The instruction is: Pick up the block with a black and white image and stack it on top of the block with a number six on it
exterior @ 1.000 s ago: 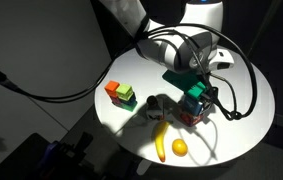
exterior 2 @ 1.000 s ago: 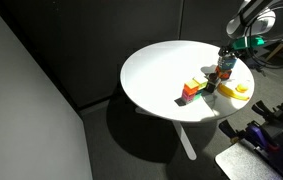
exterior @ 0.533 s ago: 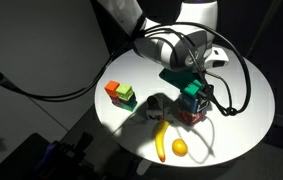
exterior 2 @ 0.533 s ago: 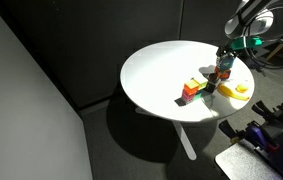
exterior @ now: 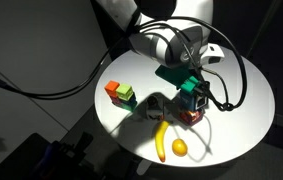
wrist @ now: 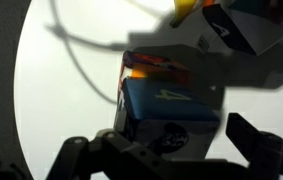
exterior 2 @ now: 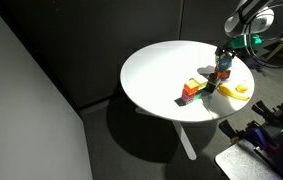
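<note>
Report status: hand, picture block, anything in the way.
Hand open over stack. Picture block sits on six block. Banana, lemon nearby, not blocking.

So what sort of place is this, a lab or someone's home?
Probably a lab or test room rather than a home: plain dark wall panels, a single brightly lit round white table holding toy blocks, and a loose black cable trailing beside it.

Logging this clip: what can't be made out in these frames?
- Six on the lower block: the upper block covers most of it in the wrist view, and it is too small in both exterior views.
- Upper block's picture: no view shows it clearly; the wrist view is dim and blurred.
</note>
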